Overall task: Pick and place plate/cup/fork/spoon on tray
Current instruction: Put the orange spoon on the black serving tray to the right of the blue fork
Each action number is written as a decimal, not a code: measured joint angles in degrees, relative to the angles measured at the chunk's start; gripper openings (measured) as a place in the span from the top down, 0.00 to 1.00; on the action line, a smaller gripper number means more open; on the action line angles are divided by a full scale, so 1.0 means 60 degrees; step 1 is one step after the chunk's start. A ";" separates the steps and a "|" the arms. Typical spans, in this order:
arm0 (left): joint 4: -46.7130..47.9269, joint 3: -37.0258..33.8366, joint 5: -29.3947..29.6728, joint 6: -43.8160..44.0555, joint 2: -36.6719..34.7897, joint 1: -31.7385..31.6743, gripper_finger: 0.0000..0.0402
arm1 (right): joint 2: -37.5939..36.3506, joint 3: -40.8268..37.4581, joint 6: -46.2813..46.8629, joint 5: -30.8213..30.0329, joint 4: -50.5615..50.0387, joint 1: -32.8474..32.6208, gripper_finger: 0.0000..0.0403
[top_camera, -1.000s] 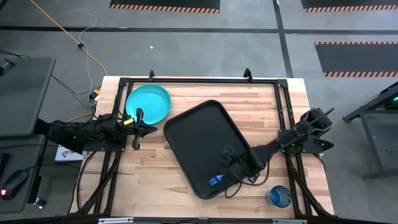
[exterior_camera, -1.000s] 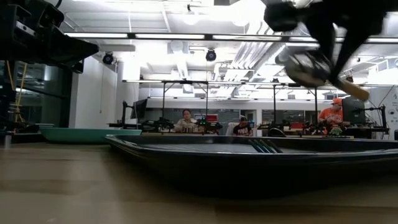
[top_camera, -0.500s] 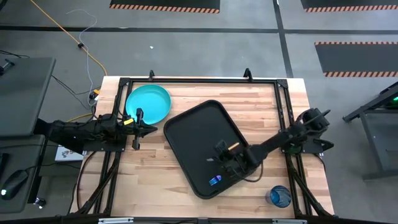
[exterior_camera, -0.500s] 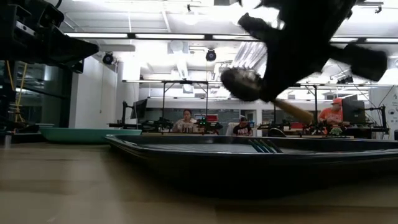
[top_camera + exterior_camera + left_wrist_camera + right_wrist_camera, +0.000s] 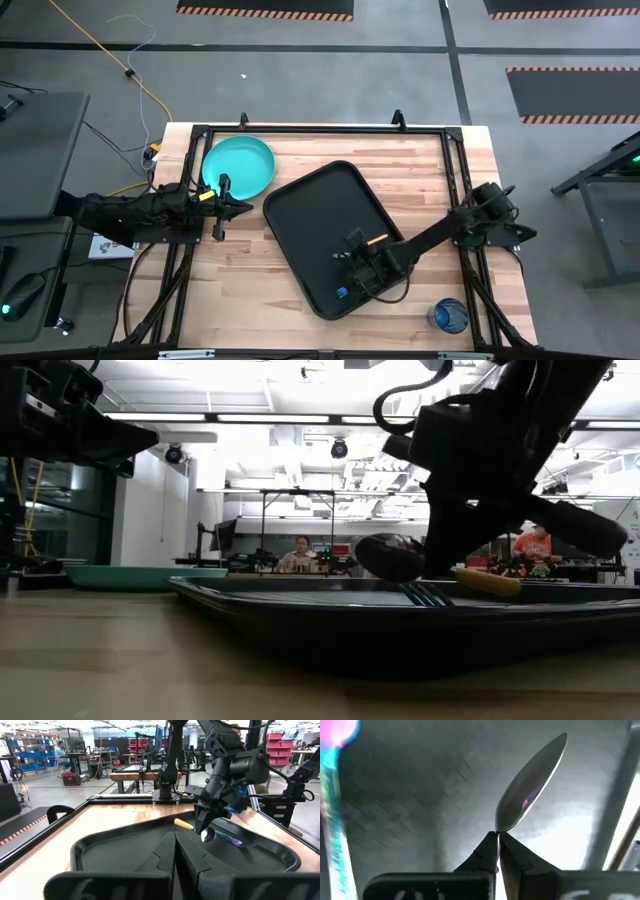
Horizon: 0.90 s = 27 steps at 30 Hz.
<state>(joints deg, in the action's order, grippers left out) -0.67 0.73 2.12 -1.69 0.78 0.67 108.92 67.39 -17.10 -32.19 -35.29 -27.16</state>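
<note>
While right gripper [image 5: 352, 262] grips one spoon [image 5: 530, 785], one fork [image 5: 342, 292] on tray [image 5: 305, 205]

Bench [image 5: 250, 290]: pale wood planks with visible grain. Tray [image 5: 305, 215]: black, matt, finely textured plastic look. Spoon [image 5: 530, 787]: polished metal bowl, mirror-glossy; orange handle. Plate [image 5: 240, 165]: smooth turquoise, faint sheen. Cup [image 5: 448, 316]: translucent blue. Fingers [image 5: 490, 851]: dull black.

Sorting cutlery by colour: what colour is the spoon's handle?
Orange, clearest in the left wrist view: the spoon, held by the right gripper.
</note>
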 joint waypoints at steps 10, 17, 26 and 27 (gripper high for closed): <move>-0.0003 0.0000 0.0001 0.0000 0.0000 -0.0001 1.00 | 0.0048 0.0005 0.0931 0.0767 0.0007 0.0022 1.00; -0.0004 0.0000 -0.0003 -0.0004 0.0000 -0.0001 1.00 | 0.0048 0.0005 0.0946 0.1408 0.0207 0.0026 1.00; 0.0000 0.0000 0.0001 0.0000 0.0000 -0.0001 1.00 | 0.0048 0.0005 0.0949 0.1593 0.0237 0.0026 0.99; 0.0000 0.0000 -0.0003 0.0000 0.0004 0.0002 1.00 | 0.0048 0.0005 0.0946 0.1593 0.0258 0.0026 0.98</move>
<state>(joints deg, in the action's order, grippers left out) -0.67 0.73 2.11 -1.69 0.80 0.69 109.21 67.42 -11.42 -22.63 -33.74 -27.00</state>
